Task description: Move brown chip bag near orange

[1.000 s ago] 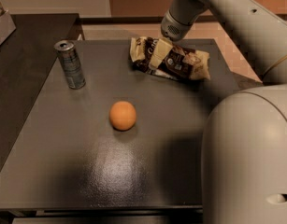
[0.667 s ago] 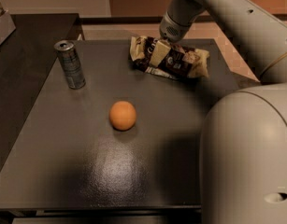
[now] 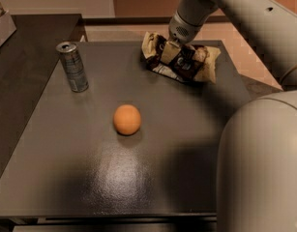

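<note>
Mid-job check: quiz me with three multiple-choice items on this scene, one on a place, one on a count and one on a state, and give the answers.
1. Where is the gripper?
A. out of view
B. at the brown chip bag
C. hanging high above everything

2. How many things are on the table?
A. two
B. five
C. three

3. The can is:
A. upright
B. on its side
C. crushed flat

Answers:
1 B: the gripper meets the bag at the far edge.
2 C: there is the bag, the can and the orange.
3 A: its top rim faces up.

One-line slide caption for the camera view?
Gripper at the chip bag near the table's far edge; orange mid-table, can far left.
</note>
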Available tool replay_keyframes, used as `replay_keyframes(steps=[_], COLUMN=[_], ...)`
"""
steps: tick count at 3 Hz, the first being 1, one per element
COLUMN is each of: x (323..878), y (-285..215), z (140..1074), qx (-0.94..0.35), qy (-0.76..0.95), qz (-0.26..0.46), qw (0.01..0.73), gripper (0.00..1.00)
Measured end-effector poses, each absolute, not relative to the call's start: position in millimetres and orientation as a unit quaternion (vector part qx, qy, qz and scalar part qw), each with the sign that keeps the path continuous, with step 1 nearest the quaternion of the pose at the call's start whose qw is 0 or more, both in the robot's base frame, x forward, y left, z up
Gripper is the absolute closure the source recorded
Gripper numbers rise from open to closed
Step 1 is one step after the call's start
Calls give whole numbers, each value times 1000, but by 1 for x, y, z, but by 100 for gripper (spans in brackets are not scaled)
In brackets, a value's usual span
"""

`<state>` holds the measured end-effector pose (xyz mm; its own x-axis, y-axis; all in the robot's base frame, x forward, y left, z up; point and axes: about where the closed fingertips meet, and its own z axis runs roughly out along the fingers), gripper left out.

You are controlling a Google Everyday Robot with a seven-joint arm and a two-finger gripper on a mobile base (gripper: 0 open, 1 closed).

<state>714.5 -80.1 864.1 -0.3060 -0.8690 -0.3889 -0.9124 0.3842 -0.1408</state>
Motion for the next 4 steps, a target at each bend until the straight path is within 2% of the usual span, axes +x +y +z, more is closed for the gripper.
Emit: replay_keyframes(steps=[1,2,4], x=[697,677,636], y=[-89,-90,-60], z=[872,878,892], qx=[-547,-546,-570], qy=[813,816,799], qz=[54,64,95], qw=[194,180,169], gripper=[100,100,100])
